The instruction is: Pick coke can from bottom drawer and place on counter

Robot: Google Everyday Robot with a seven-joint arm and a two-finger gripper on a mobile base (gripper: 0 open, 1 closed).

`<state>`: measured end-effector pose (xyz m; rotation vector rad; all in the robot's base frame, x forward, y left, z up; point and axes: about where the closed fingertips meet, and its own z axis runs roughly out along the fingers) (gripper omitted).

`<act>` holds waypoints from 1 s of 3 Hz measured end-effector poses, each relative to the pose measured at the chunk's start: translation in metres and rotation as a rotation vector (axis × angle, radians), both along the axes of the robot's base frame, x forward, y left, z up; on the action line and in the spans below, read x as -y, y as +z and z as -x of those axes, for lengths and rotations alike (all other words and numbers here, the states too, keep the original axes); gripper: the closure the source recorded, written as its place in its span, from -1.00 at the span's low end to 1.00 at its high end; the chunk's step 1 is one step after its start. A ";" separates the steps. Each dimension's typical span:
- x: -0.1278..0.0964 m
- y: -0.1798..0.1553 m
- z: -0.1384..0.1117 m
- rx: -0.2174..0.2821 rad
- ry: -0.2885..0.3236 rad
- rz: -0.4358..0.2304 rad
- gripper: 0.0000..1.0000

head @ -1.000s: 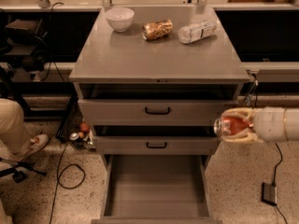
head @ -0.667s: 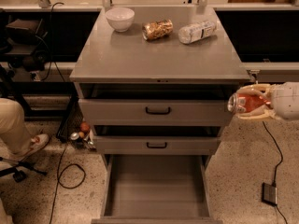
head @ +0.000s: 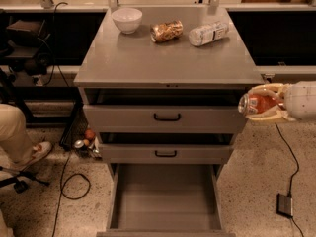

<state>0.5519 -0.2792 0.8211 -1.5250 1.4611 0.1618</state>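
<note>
At right of frame, my hand [head: 252,105] clasps the coke can [head: 260,103] sideways, beside the cabinet [head: 165,117] and up to the right of the open bottom drawer [head: 165,196]; I should lift above the tabletop [head: 168,58] edge before moving left.

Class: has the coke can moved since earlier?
Yes: in the gripper, right of the cabinet, the coke can rose from the middle drawer's level towards the counter.

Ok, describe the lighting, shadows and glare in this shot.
Camera view: light falls from above, brightest on the counter, with no harsh glare; dark shadow fills the gaps above the two upper drawers; the bottom drawer floor is dim; the hand, below the counter's right edge and shut on the coke can, is warmly lit.
</note>
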 end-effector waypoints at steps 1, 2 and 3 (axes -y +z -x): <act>0.002 0.030 -0.022 -0.016 -0.008 -0.035 1.00; 0.001 0.063 -0.051 -0.029 -0.014 -0.038 1.00; -0.024 0.082 -0.094 -0.095 0.005 -0.039 1.00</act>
